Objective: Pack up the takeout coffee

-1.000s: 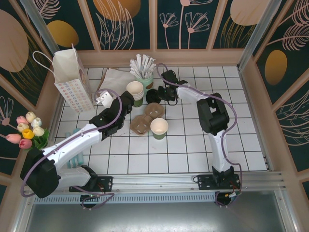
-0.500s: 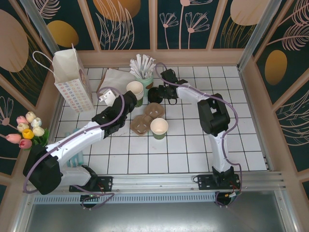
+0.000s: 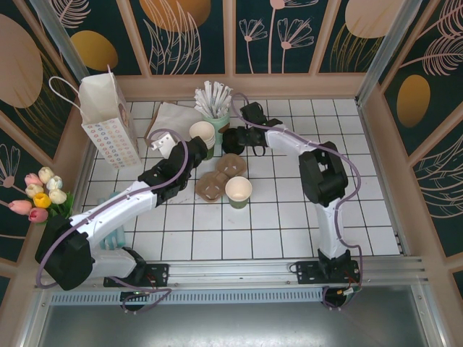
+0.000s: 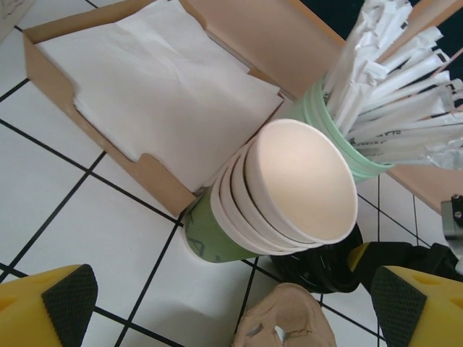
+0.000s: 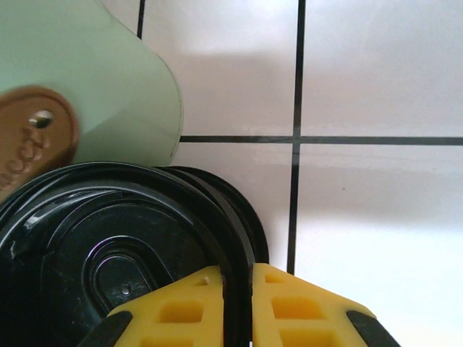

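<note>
The takeout coffee (image 3: 239,191), a small green cup with a cream inside and no lid on it, stands on the tiles beside the brown pulp carrier (image 3: 223,176). My right gripper (image 5: 239,289) is shut on the rim of the top black lid (image 5: 123,246) of a stack (image 3: 230,141) next to the mint straw holder (image 5: 87,79). My left gripper (image 4: 231,318) is open, hovering before a stack of nested cups (image 4: 289,195), its yellow fingers (image 4: 61,307) wide apart. In the top view the left gripper (image 3: 192,152) sits just left of that cup stack (image 3: 203,136).
A white paper bag (image 3: 108,119) stands at the back left. A cardboard tray of napkins (image 4: 159,79) lies behind the cups, with wrapped straws (image 4: 391,79) in the mint holder (image 3: 217,119). Tulips (image 3: 40,195) sit at the left edge. Walls close in the back and sides.
The right jaws have closed a little tighter on the lid's rim. The left arm has shifted slightly to the right, still open.
</note>
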Motion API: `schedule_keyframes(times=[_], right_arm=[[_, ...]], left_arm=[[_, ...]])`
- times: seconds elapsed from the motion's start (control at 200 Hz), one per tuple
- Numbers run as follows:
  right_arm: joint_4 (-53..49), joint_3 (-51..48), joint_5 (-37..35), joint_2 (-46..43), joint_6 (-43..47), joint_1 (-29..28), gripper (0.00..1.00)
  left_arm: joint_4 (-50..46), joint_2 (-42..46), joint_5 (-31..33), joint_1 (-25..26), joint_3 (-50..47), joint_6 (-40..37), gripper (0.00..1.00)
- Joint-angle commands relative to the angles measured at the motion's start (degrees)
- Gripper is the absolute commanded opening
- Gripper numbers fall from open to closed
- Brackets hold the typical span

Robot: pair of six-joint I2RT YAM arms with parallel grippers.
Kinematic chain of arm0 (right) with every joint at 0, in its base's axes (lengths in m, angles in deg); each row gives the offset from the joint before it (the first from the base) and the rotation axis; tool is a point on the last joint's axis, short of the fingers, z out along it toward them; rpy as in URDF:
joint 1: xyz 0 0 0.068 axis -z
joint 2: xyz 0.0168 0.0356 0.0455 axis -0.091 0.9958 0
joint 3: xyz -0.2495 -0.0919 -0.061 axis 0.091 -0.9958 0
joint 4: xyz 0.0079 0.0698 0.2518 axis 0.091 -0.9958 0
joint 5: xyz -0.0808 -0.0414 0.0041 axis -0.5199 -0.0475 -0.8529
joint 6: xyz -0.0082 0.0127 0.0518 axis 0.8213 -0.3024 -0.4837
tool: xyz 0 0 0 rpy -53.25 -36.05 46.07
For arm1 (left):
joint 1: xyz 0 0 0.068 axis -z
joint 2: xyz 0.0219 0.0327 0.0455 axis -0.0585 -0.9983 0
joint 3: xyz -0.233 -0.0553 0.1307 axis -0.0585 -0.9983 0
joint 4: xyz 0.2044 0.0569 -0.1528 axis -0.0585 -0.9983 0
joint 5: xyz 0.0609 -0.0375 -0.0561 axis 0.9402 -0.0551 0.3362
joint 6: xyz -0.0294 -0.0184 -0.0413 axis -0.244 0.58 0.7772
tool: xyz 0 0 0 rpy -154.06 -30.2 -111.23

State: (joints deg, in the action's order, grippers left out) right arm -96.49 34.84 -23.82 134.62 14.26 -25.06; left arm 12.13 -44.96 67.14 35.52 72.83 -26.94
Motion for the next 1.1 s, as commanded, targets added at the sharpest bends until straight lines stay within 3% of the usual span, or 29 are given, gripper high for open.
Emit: schedule_keyframes(times=[0.0,0.4,0.58,0.791,1.041,1.096], right_arm=[[4.14,-2.88,-3.56,-6.62,3.29,-0.48,0.14],[10.43,-7.58,0.6,-7.76,4.22,-0.53,0.13],[13.95,-12.59,-1.27,-14.38,6.61,-0.74,0.13],[14.32,-19.15,-3.8,-24.0,13.23,-2.1,0.12],[14.43,-21.98,-12.55,-30.72,-0.97,-4.12,0.1],[15.55,-22.71,-15.75,-31.65,-2.29,-5.29,0.1]], left_arm=[[2.77,0.27,-2.43,-0.41,1.72,-4.64,0.99],[6.49,0.16,-8.96,-0.38,1.29,-8.53,0.99],[6.72,-1.59,-16.42,-0.44,3.94,-15.62,0.99],[0.7,-6.07,-23.76,-0.4,15.25,-23.49,0.98],[8.48,-9.25,-34.85,-0.39,17.85,-18.71,0.89],[8.23,-10.1,-34.22,-0.32,18.72,-16.54,0.87]])
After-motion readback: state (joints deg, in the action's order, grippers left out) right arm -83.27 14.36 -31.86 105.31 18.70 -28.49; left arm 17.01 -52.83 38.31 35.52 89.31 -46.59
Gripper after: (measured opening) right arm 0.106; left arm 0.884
